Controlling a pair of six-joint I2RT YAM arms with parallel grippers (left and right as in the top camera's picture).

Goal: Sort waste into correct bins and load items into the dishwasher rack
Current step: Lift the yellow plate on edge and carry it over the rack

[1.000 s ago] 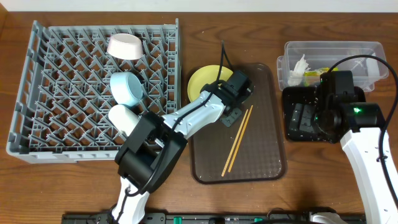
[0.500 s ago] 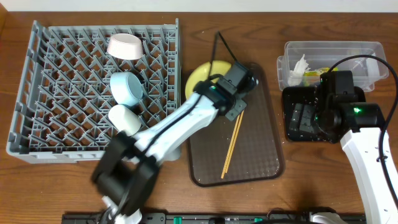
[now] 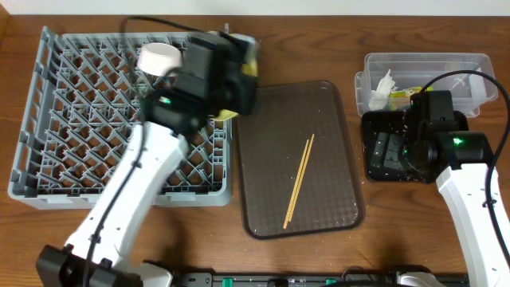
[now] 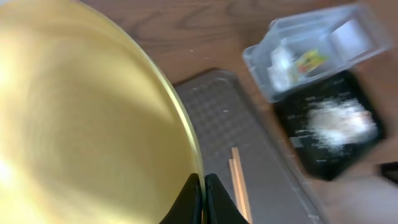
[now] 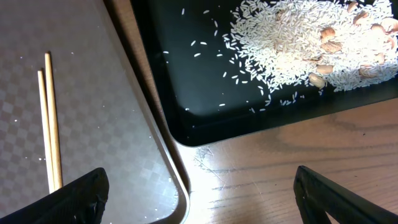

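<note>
My left gripper [image 3: 236, 86] is shut on the rim of the round yellow plate [image 3: 248, 68] and holds it over the right edge of the grey dishwasher rack [image 3: 80, 135]. In the left wrist view the plate [image 4: 87, 112] fills the left side, with the jaws [image 4: 203, 194] pinched on its edge. A white bowl [image 3: 159, 57] stands in the rack. The chopsticks [image 3: 300, 182] lie on the brown tray [image 3: 271, 207]. My right gripper [image 3: 389, 151] is open and empty above the black tray [image 3: 371, 171], which holds rice scraps [image 5: 298, 37].
The clear tub [image 3: 426, 64] at the back right holds a white tissue [image 3: 385, 84] and the snack wrapper [image 3: 402, 93]. The brown tray's corner [image 5: 168, 174] lies close beside the black tray's rim [image 5: 186, 134]. My left arm hides part of the rack.
My left gripper lifted the yellow plate off the brown tray's far-left corner and carried it left, over the rack's right edge. The chopsticks shifted slightly on the tray. The right arm has not moved.
</note>
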